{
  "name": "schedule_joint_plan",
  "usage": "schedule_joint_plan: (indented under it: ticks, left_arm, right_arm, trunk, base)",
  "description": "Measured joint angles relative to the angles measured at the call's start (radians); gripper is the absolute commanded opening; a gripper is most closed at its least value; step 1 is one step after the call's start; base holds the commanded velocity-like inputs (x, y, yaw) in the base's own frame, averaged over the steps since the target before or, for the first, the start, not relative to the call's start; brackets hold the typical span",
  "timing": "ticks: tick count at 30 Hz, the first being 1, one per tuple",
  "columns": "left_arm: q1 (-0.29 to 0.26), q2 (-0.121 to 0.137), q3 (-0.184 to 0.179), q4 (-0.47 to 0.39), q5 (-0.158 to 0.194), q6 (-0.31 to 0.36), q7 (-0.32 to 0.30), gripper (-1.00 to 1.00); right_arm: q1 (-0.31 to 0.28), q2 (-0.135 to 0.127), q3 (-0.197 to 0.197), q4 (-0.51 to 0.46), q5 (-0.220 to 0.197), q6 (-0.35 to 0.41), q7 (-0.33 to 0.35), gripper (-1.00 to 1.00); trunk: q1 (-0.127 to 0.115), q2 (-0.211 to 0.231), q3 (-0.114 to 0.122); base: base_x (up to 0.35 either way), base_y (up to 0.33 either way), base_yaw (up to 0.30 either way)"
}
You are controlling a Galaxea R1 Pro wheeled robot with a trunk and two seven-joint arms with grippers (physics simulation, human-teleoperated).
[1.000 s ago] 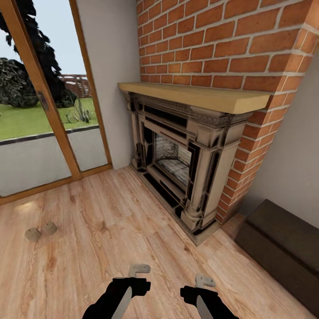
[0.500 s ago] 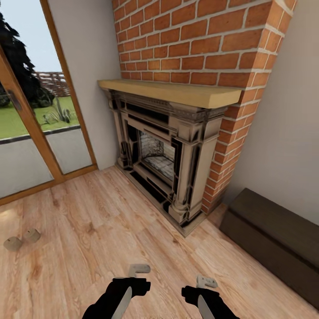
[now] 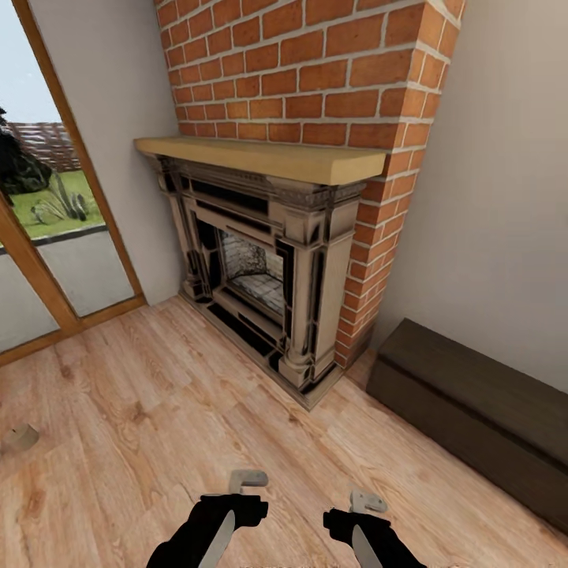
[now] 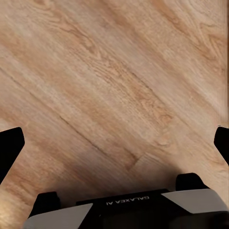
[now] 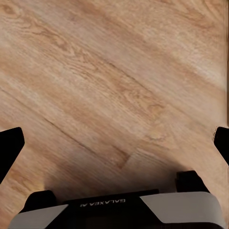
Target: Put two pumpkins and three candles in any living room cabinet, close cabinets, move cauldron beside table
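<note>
Presently catalogued, by item:

Room: living room, pale walls, light wood plank floor [image 3: 158,410]; clock directions below are read on the head view.
Fireplace: red brick chimney breast [image 3: 292,71] at 12 o'clock, tan wooden mantel shelf [image 3: 260,158] across it, cream and black carved surround [image 3: 260,268] beneath, grey firebox at its middle.
Cabinet: long, low, dark brown wood cabinet [image 3: 473,410] at 4 o'clock, set along the pale wall just to one side of the brick; front closed, top bare.
Candle: one short cream-white candle [image 3: 20,438] on the floor at 8 o'clock, cut by the picture edge, well apart from the cabinet and from both grippers; whether upright or tipped cannot be told.
Glass door: wood-framed glass door [image 3: 47,237] at 10 o'clock, with grass, a fence and dark shrubs beyond it.
Left gripper: left gripper [image 3: 248,478] at 6 o'clock, on a black arm, held over bare floor; in the left wrist view [image 4: 114,143] its two dark fingertips [image 4: 9,150] sit at opposite edges, jaws spread wide, nothing between them but planks.
Right gripper: right gripper [image 3: 367,500] between 5 and 6 o'clock, beside the left one and apart from it; in the right wrist view [image 5: 114,143] the fingertips [image 5: 9,148] likewise stand far apart, jaws wide and empty above the floor.
</note>
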Motion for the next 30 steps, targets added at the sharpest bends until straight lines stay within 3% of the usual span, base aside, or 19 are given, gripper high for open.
schedule_joint_plan:
  ticks: [9, 22, 30]
  left_arm:
    - [0.0, 0.0, 0.0, 0.0, 0.0, 0.0, -0.003, 1.0]
    - [0.0, 0.001, 0.0, -0.003, -0.001, 0.0, -0.008, 1.0]
    - [0.0, 0.001, 0.0, -0.003, -0.001, 0.0, -0.008, 1.0]
  right_arm:
    - [0.0, 0.0, 0.0, 0.0, 0.0, 0.0, 0.0, 1.0]
    - [0.0, 0.0, -0.001, 0.0, 0.0, -0.002, 0.0, 1.0]
    - [0.0, -0.001, -0.001, 0.0, -0.001, -0.002, 0.0, 1.0]
  trunk:
    - [0.0, 0.0, -0.009]
    - [0.0, 0.0, -0.021]
    - [0.0, 0.0, -0.028]
  base:
    - [-0.008, 0.021, -0.23]
    - [0.021, 0.252, -0.23]
    - [0.098, 0.048, -0.23]
